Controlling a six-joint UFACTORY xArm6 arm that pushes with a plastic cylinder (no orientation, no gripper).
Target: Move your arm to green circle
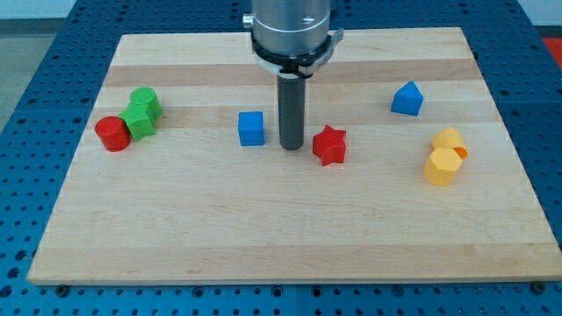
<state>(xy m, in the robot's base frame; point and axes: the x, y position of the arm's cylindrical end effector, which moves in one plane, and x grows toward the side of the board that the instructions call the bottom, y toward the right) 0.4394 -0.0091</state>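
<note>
The green block [140, 112], rounded and lumpy in shape, lies at the view's left on the wooden board [290, 237], touching a red cylinder [112, 133] at its lower left. My tip [291, 146] rests on the board near the middle, between a blue cube [251, 128] on its left and a red star [329, 145] on its right, close to both. The green block is far to the tip's left and slightly higher in the view.
A blue block with a peaked top [407, 98] lies at the upper right. Two yellow blocks [449, 140] [442, 166] sit touching each other at the right. The arm's grey housing [292, 31] hangs over the board's top middle.
</note>
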